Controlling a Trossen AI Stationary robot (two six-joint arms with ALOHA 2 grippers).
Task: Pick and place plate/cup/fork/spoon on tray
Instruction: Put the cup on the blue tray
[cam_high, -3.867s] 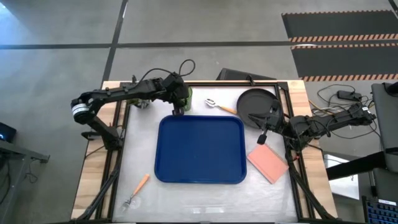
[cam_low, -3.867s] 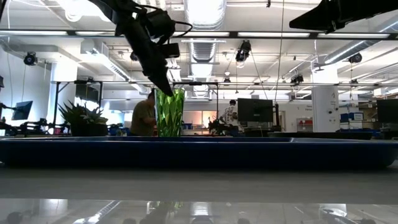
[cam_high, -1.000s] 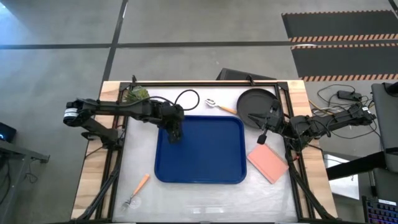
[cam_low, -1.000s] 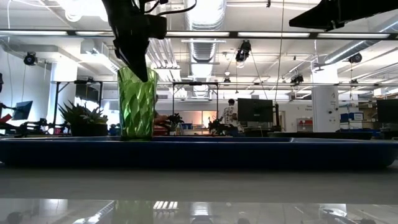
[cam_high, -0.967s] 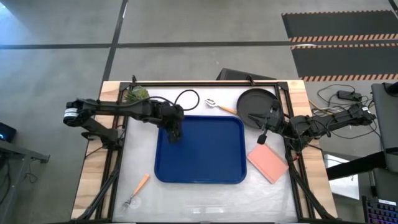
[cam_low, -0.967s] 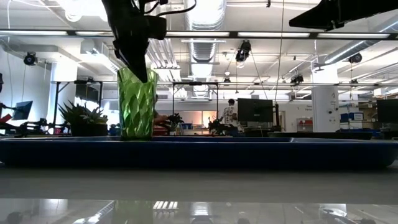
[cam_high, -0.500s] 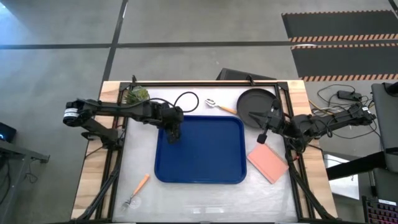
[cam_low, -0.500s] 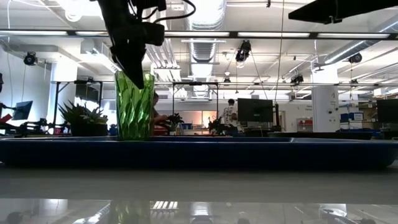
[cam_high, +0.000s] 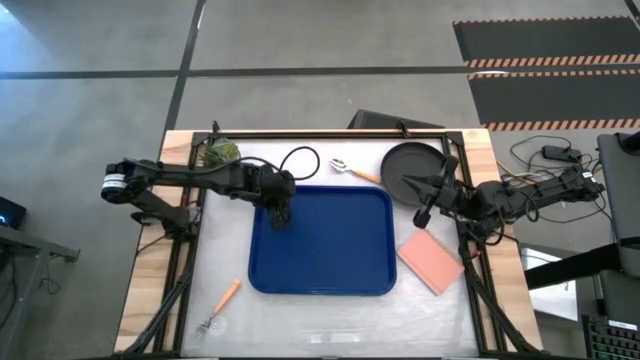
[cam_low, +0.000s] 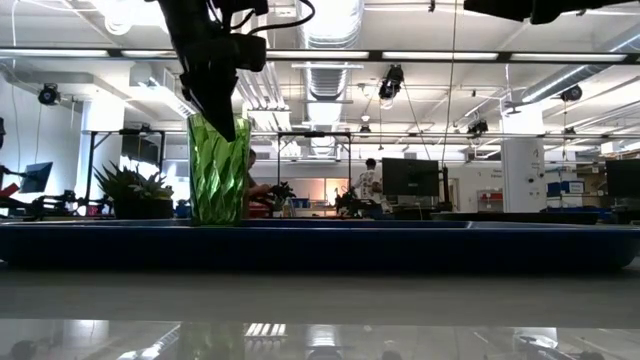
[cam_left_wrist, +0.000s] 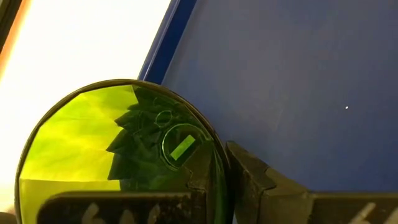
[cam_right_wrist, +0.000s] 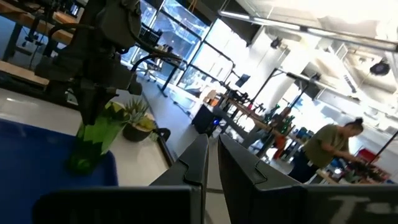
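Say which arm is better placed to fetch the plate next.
The right. Its claw hangs beside the plate, nothing in it. The left claw is across the tray, gripping the cup's rim.

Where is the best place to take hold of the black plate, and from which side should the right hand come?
Take the plate by its rim, on the edge nearest the right hand. It lies flat and is wide, so probably come from above, one finger inside the shallow rim, one outside.
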